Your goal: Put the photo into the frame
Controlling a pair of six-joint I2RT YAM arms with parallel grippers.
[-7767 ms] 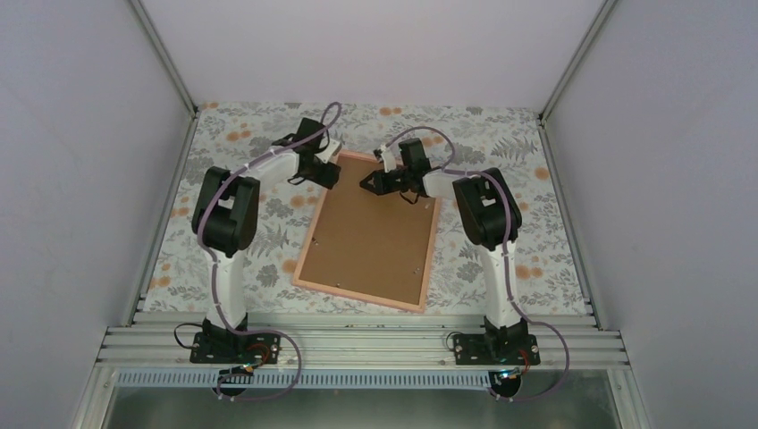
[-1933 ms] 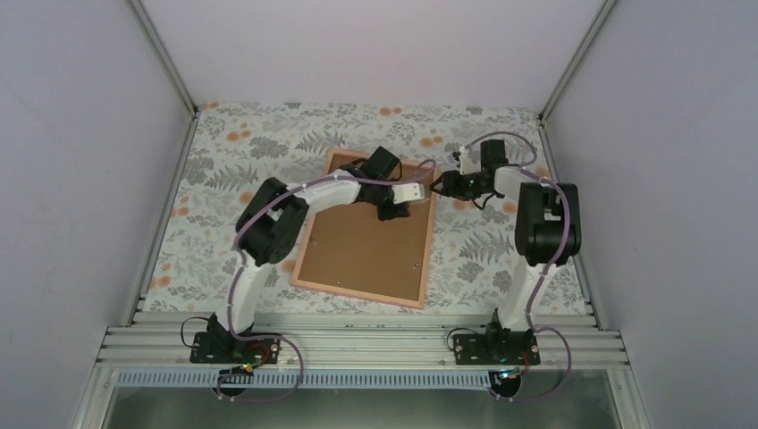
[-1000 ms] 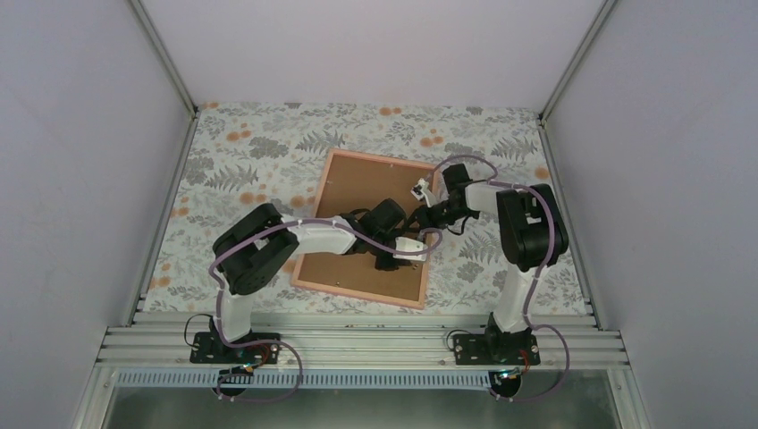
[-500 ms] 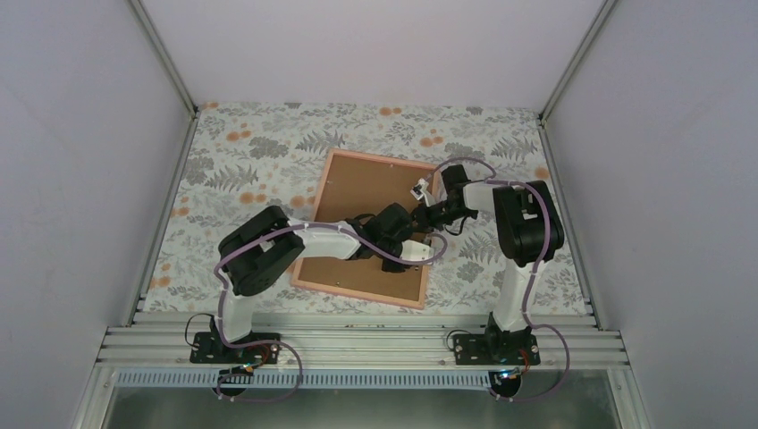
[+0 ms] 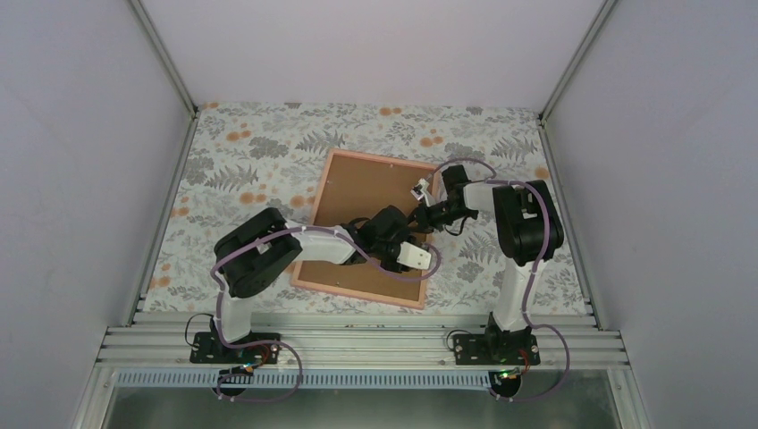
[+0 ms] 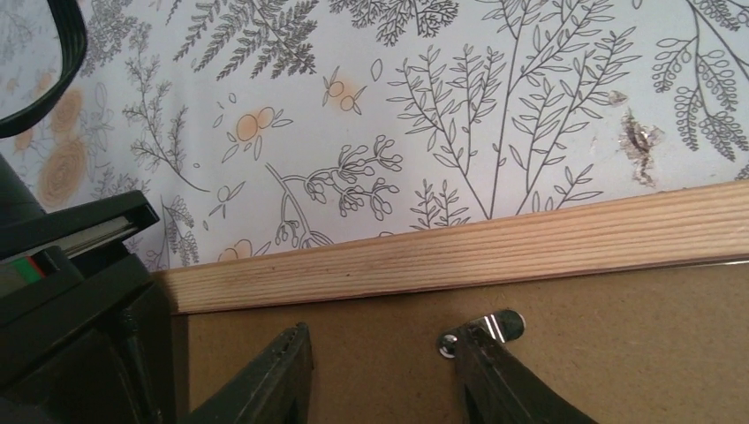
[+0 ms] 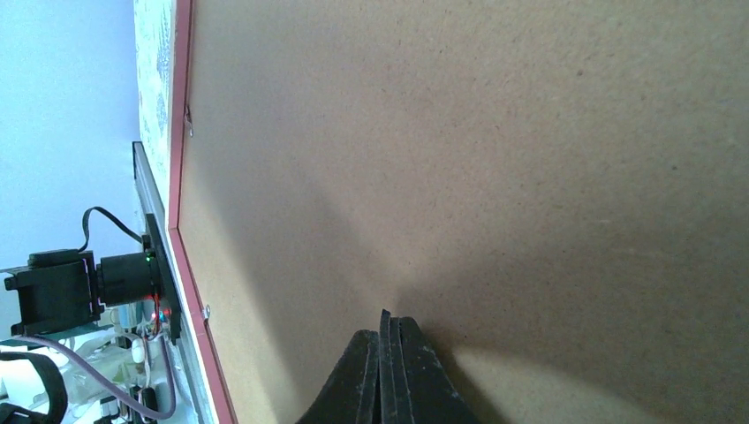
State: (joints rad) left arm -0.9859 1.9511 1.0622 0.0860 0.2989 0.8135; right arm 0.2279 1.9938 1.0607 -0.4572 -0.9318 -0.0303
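Observation:
The frame (image 5: 375, 160) lies face down on the flowered cloth, its brown backing board (image 5: 357, 201) filling it. The photo is hidden. My left gripper (image 5: 416, 259) is low over the frame's near right edge. In the left wrist view this gripper (image 6: 380, 336) is open over the backing (image 6: 618, 353), and its right fingertip (image 6: 472, 353) touches a small metal tab (image 6: 495, 325) beside the wooden rail (image 6: 442, 252). My right gripper (image 5: 418, 215) is shut and empty. Its tip (image 7: 386, 322) rests on the backing (image 7: 486, 132), with the pink border (image 7: 181, 177) at the left.
Flowered cloth (image 5: 250, 152) covers the table around the frame. Grey walls close in the left, right and back. An aluminium rail (image 5: 357, 344) carrying both arm bases runs along the near edge. More small tabs (image 7: 206, 311) sit on the frame's rails.
My left gripper has partly closed and its wrist has shifted slightly toward the frame's near right edge. The right gripper has closed fully and stays on the backing.

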